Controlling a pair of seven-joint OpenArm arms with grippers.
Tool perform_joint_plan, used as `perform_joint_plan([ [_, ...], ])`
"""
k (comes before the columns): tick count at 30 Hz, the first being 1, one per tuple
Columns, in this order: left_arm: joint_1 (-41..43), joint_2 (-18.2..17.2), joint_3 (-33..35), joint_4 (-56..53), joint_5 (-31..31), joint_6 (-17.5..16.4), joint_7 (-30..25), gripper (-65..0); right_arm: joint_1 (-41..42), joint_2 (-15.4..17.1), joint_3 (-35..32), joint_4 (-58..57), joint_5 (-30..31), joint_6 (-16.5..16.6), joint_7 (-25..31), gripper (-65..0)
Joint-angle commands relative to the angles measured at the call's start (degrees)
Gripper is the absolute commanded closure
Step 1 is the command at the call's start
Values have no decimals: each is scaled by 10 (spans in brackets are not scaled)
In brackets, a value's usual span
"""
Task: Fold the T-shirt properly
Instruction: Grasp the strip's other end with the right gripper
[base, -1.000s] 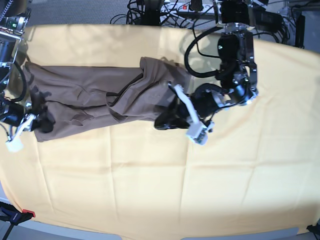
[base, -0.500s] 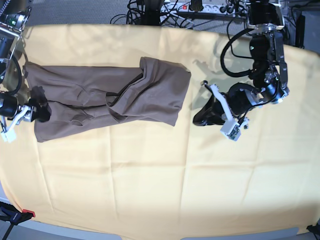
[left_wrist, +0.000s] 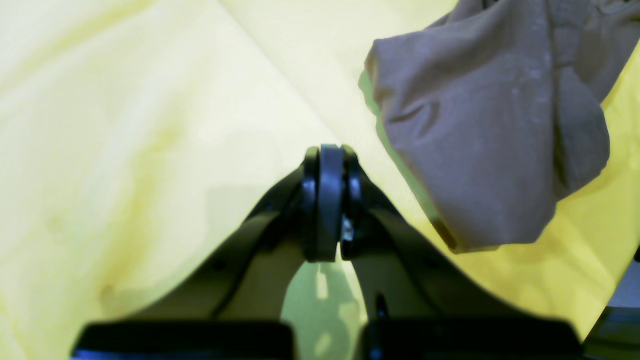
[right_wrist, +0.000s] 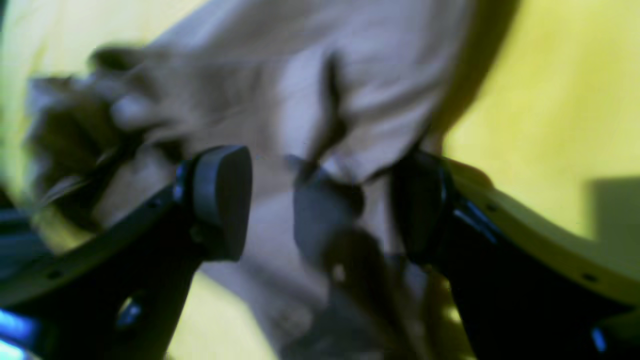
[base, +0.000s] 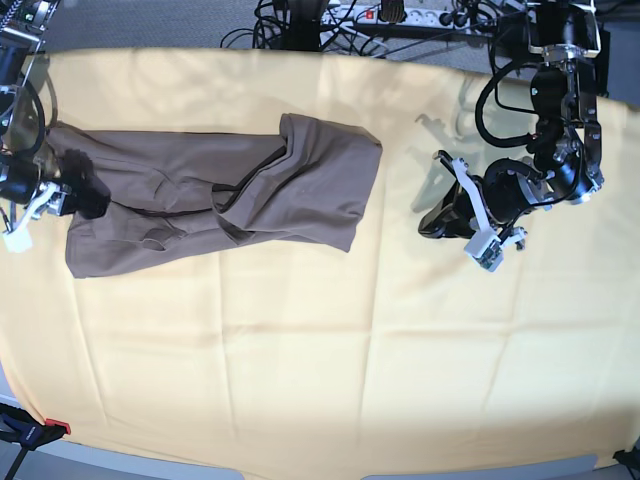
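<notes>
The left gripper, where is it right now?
Base view: the left gripper hovers shut over the yellow cloth, right of the taupe-brown T-shirt, not touching it.

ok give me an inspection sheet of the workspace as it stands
surface: yellow cloth covers the table, creased but lying flat.
job's things: T-shirt lies as a long band on the yellow cloth's far half, one end folded over, wrinkled along the middle.
clutter: nothing seen on the cloth.
grippers: left gripper has its fingers shut and empty, clear of the shirt's folded end; right gripper has its fingers spread with shirt fabric between them, at the shirt's other end.
cables: black cables and a power strip lie behind the table's far edge.
surroundings: grey floor beyond the table; a red-tipped clamp at the near corner.
</notes>
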Motion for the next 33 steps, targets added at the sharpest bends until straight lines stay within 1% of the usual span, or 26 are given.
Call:
perform_joint_plan([
  [1,-9,-8,-3,10,-11,-3,-10,0,-1,10,0,5,30,-1,-10,-463],
  [3,-9,-8,-3,11,-11,-3,-10,0,-7,10,-1,5,87,-1,-10,-463],
  [8,-9,-8,-3,11,-11,-3,-10,0,-7,9,-1,5,88,-1,-10,-463],
  [11,-9,-8,-3,11,-16,-3,-10,0,-7,1,-1,5,88,-1,-10,-463],
  [12,-9,-8,-3,11,-21,-3,-10,0,-7,-3,-1,5,74,-1,-10,-463],
  [15,-9,-8,-3,11,-32,-3,-5,0,-7,-26,-1,5,6,-1,29,-452],
  [17,-9,-8,-3,11,-37,-3,1,0,-7,-41,-1,5,-29,-1,60,-391],
  [19,-9,-8,-3,11,-37,-3,3,0,-7,-52,-1,5,-54,-1,86,-302],
  [21,-9,-8,-3,11,-36,-3,4,0,-7,-59,-1,5,-71,-1,101,-181],
  [23,-9,-8,-3,10,-36,-3,5,0,-7,-58,-1,5,-76,-1,99,-45],
  [24,-9,-8,-3,11,-36,-3,4,0,-6,-57,-1,5,-75,-1,97,0],
  [29,-10,-8,-3,11,-37,-3,2,0,6,-52,0,22,-75,-1,91,0],
  [31,-10,-8,-3,11,-37,-3,2,0,5,-46,0,47,-75,-1,90,0],
  [33,-10,-8,-3,11,-37,-3,2,0,5,-41,0,82,-75,-1,74,0],
])
